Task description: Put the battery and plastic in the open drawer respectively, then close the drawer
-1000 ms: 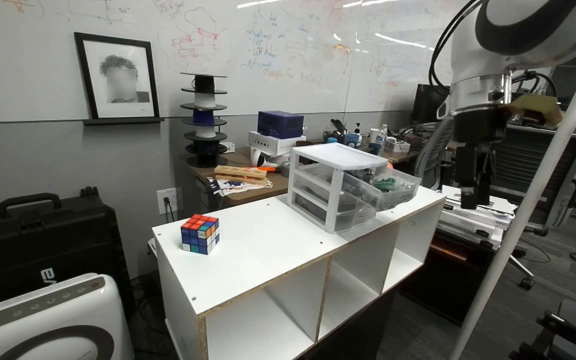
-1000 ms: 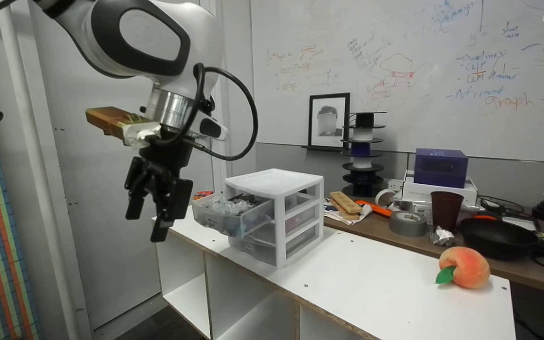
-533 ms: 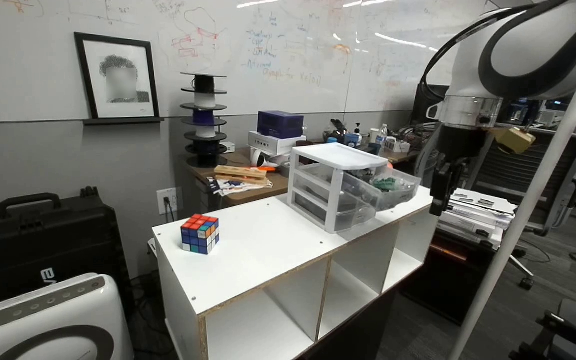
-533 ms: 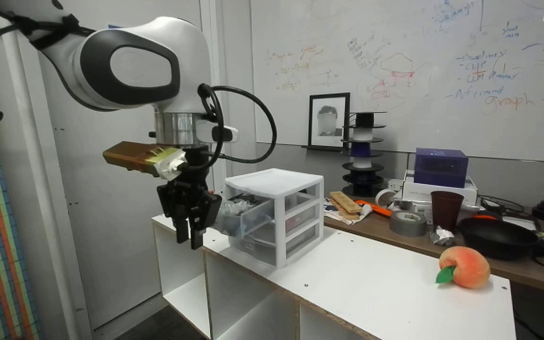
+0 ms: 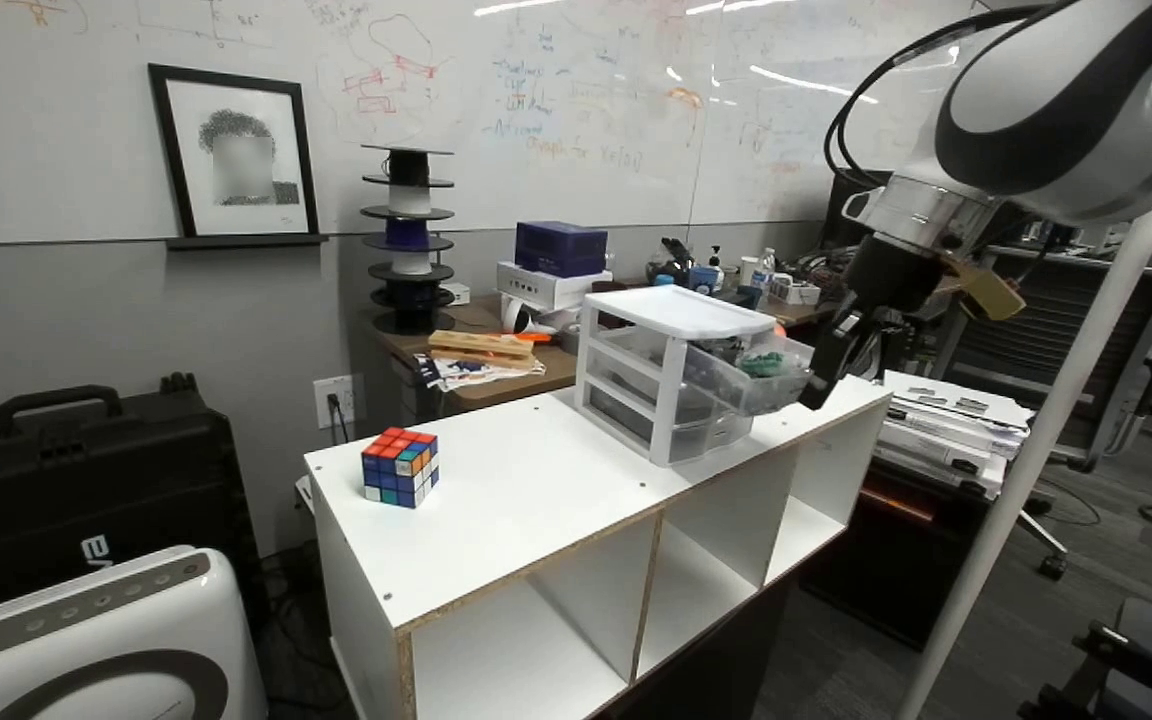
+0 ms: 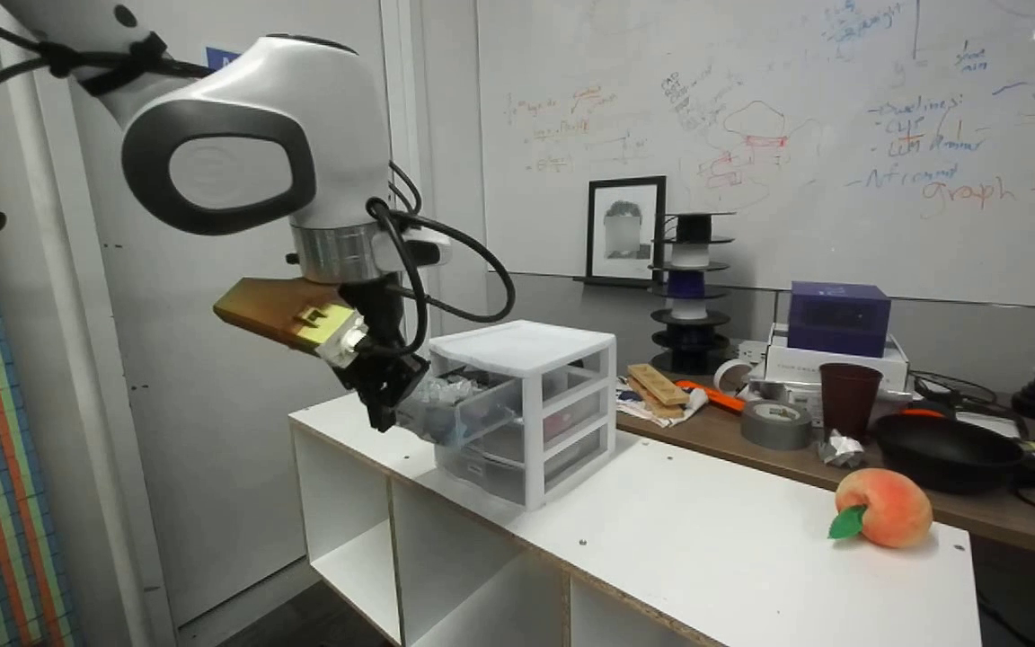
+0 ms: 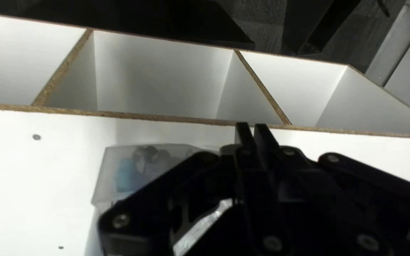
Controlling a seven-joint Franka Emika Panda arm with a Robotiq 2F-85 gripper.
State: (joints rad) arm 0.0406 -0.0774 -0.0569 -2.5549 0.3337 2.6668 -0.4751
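The frosted translucent drawer (image 6: 486, 415) sticks out from the small white drawer unit (image 6: 522, 346). Crumpled clear plastic (image 6: 442, 390) lies in it with darker items, and something green (image 5: 764, 364) shows there too. My gripper (image 5: 818, 395) is down at the drawer's outer front, tilted, and seems to touch it in both exterior views. In the wrist view its two fingertips (image 7: 241, 129) stand almost together with nothing between them. Part of the drawer is hidden behind the gripper there. I cannot make out the battery among the contents.
The drawer unit stands on a white cubby shelf (image 6: 661, 530). A Rubik's cube (image 5: 401, 468) and a toy peach (image 6: 884, 509) sit on its top. Behind it a brown desk (image 6: 805, 469) carries tape, a cup and a pan. A white pole (image 5: 1046, 440) rises near the arm.
My gripper has come down and across to the drawer's front, tilted over, and its fingers have shut. The drawer has slid a little way into the unit.
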